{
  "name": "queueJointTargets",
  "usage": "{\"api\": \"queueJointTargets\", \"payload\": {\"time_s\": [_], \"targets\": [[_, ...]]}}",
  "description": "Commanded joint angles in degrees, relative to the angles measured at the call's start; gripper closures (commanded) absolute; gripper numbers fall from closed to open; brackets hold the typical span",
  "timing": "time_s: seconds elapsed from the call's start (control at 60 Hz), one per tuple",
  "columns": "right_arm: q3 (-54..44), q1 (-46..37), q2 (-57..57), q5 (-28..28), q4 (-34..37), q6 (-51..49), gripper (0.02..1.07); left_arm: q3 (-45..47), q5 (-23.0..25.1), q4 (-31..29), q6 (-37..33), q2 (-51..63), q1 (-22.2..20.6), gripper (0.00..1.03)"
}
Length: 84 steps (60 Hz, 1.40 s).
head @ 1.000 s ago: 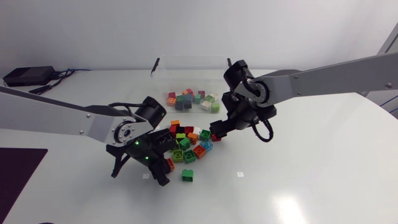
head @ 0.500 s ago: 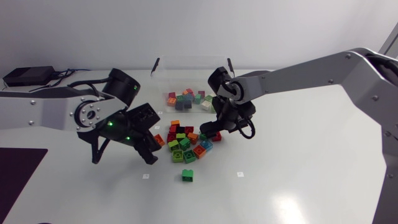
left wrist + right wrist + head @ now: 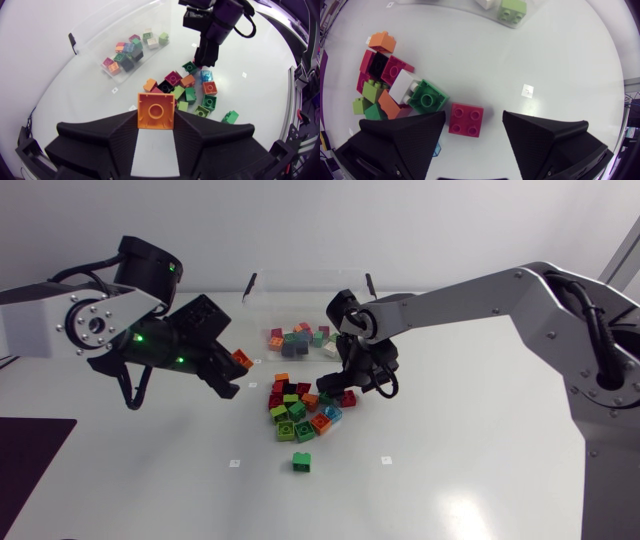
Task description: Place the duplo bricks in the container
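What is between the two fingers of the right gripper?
A red brick lies on the table between the open fingers of the right gripper, seen in the right wrist view.

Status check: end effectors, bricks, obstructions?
Left end effector shut on orange brick, above table. Right end effector open, straddling red brick. Nothing blocks container.

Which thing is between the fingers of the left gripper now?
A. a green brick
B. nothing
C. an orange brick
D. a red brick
C: in the left wrist view the left gripper is shut on an orange brick, with one finger on each side of it.
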<state>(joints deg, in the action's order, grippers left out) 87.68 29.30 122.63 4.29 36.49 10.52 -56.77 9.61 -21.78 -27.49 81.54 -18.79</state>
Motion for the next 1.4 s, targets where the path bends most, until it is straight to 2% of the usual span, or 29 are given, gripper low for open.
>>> {"api": "queueJointTargets", "payload": {"time_s": [0.0, 0.483, 0.883, 1.383], "targets": [[1.1, -0.1, 2.0, 0.2, 1.3, 1.6, 0.35, -2.9, 1.0, 1.4, 2.1, -1.6, 0.9, 0.78], [1.4, -0.9, 3.1, 0.7, 0.9, 1.6, 0.8, -8.8, 1.8, 8.5, 6.4, 1.1, 2.3, 0.78], [-3.9, -2.8, -7.2, 0.5, 0.8, -0.1, 0.8, -19.2, 1.8, 14.0, 9.3, 12.9, 2.2, 0.78], [-1.3, -5.4, -15.9, -1.0, 1.6, -1.6, 0.8, -34.5, 1.7, 17.3, 12.0, 29.1, 2.4, 0.77]]}}
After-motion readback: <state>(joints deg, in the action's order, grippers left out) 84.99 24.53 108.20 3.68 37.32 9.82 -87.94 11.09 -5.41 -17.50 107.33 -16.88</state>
